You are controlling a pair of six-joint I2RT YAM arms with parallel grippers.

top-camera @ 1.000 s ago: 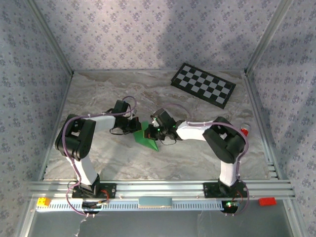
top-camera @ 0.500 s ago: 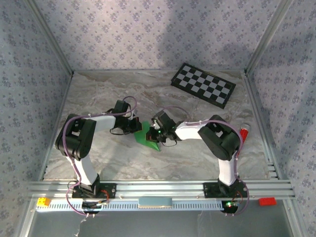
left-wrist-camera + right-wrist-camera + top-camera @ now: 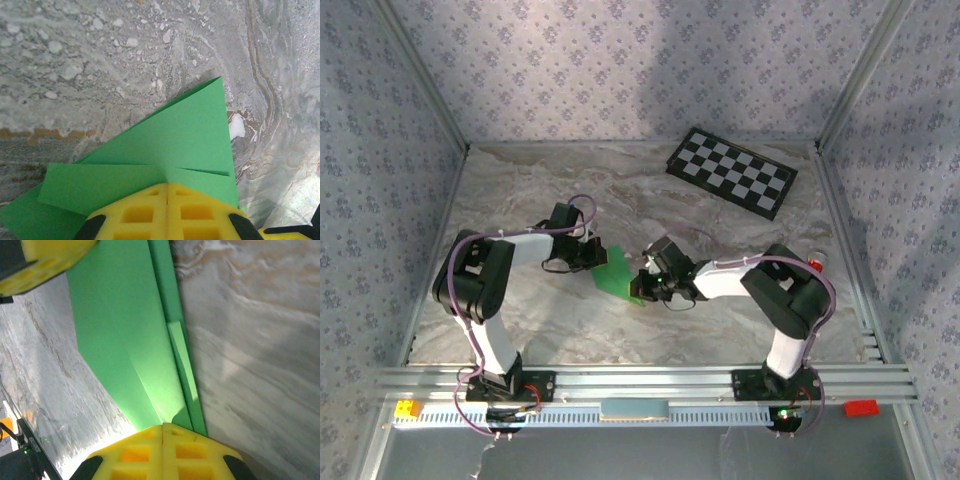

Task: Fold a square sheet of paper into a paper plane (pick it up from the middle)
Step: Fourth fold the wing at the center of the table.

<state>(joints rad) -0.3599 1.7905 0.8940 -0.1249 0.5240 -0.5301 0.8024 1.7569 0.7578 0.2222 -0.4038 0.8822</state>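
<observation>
Paper plane [image 3: 185, 135], creased green wedge; left end effector [image 3: 167, 187], right end effector [image 3: 162, 429] press it down.

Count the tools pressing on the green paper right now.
2. The left tool is pressing on the far-left edge of the green paper. The right tool is pressing on its near-right edge, mid-table.

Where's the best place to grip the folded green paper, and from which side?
Probably the layered folded edge of the green paper, approached low from the right arm's side. The sheet lies flat on the table, so only an edge lets a claw finger slip under, and stacked layers are stiffest.
</observation>
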